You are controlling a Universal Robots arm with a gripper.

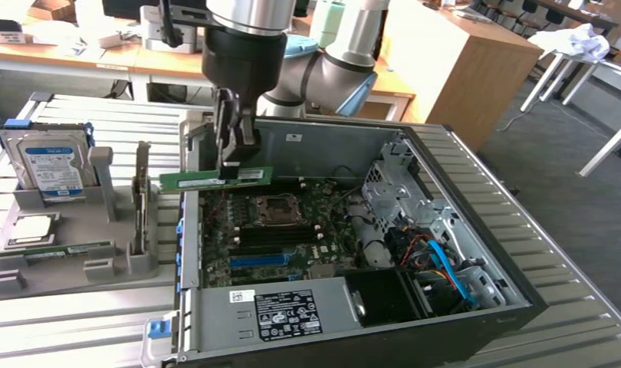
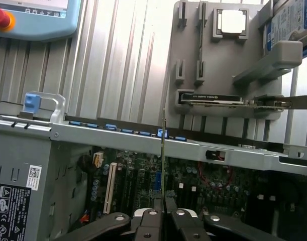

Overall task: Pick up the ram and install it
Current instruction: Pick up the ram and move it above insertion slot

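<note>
The gripper is closed down narrow on the ram, its fingers pinching the top edge of the green stick so that it hangs level with its long side flat to the exterior view. In the wrist view the gripper looks straight down the ram, which shows edge-on as a thin upright line. The hold looks to sit off the stick's middle, toward the exterior view's right end, with the longer part reaching out to the exterior view's left. The ram is in the air over the open computer case, near the case's wall on the exterior view's left and above the motherboard, short of the dark memory slots below the processor socket. Beside the case on the slatted surface stands a grey holder with the hard drive and the processor chip. The risks, as I judge them: an off-centre grip could let the stick tip when pressed, so one end seats and the other rides up. A small misalignment with the slot could grind the contacts, and the overhanging end could catch the case wall.
</note>
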